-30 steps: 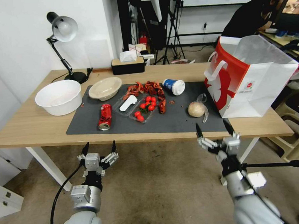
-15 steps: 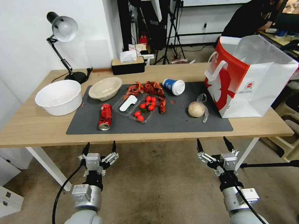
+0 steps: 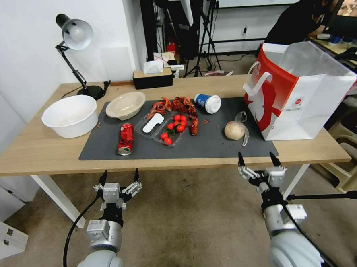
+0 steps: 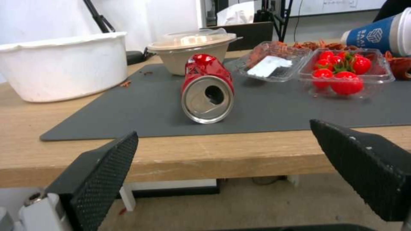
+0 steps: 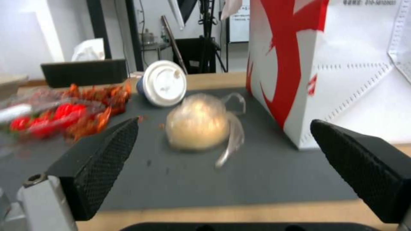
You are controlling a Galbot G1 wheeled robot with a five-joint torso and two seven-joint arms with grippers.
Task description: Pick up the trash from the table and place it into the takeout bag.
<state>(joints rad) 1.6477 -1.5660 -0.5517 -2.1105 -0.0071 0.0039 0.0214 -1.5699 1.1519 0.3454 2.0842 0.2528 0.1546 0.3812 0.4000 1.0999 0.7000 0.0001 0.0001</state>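
Light wood and a dark grey mat [image 3: 211,143] are filling the middle of the head view, where the table [image 3: 34,152] is running from left to right across the frame with the takeout bag [image 3: 301,97] standing upright at its right end, its near corner sitting on the mat's edge. Compared with half a second ago, the right gripper [image 3: 257,161] is sitting slightly higher and further right in the frame, its tips now reaching up to the table's front edge at lower right; the left gripper [image 3: 119,175] is hanging where it was at lower left, below the table edge. Both are showing their fingers spread wide with nothing between them. The beige ball in clear wrap [image 3: 234,130] is lying on the mat just above the right gripper in the frame, close beside the bag's red side, and the blue paper cup [image 3: 207,103] is lying on its side further up and left. The crushed red can [image 3: 125,138] is lying on the mat above the left gripper, with the beige bowl [image 3: 125,105] on the mat's upper-left corner and a white bowl [image 3: 69,115] off the mat up to the left. From the left wrist the can's open end [image 4: 207,98] is facing the camera squarely, which the head view is not giving, and a clear tray of tomatoes [image 4: 345,72] is sitting to its right. From the right wrist the ball [image 5: 197,125] is appearing between the two black fingers [image 5: 96,163], with the cup's white lid [image 5: 165,82] behind it.
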